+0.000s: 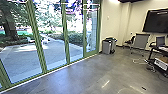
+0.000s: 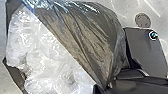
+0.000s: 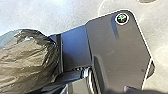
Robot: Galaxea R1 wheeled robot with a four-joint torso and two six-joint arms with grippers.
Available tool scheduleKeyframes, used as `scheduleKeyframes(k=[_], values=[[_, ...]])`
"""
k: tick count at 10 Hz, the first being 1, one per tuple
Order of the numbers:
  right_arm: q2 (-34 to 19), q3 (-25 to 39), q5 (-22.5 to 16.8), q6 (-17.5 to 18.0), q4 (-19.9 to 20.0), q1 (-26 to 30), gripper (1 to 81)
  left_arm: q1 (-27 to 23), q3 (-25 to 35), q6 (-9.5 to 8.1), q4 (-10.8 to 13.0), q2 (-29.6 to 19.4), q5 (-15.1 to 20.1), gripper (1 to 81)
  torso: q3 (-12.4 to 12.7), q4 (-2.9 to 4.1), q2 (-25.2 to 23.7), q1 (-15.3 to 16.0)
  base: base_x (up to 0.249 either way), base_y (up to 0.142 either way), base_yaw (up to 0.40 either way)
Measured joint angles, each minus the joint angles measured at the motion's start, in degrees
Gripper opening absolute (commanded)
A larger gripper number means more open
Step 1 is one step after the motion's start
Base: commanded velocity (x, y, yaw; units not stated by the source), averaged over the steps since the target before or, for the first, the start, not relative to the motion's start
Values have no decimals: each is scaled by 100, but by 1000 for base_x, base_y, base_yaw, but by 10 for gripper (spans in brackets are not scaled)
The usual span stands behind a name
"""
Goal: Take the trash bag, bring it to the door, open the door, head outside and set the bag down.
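In the left wrist view the trash bag (image 2: pixel 85 37) is large, dark and shiny, its mouth spread around crumpled clear plastic (image 2: pixel 47 55). One edge of the bag draws tight to a point at my left gripper (image 2: pixel 99 88), which is shut on it. The dark bag (image 3: pixel 27 57) also shows in the right wrist view, beside the robot's plate; whether my right gripper touches it cannot be made out. Tall glass panels in green frames (image 1: pixel 65 32) line the left side of the head view, and I cannot tell which of them is the door.
Outside the glass lies a paved yard (image 1: pixel 22 58) with trees and shrubs. Grey bins (image 1: pixel 107 47) stand by the wall past the glass. An office chair (image 1: pixel 141 41), a desk with equipment (image 1: pixel 161 61) and cables on the floor are at the right, below a wall screen (image 1: pixel 156 21).
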Motion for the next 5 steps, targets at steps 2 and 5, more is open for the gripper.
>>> scheduleKeyframes(k=[2, 5], values=[[0, 0, -2, 1, 0, 0, 811, 2, 0, 85, 0, 1, 0, 10, 0, 0, 0, 0, 142, 0, 0], [7, 0, 0, 0, 0, 0, 811, 2, 0, 85, 0, 4, 0, 10, 0, 0, 0, 0, 142, 0, 0]])
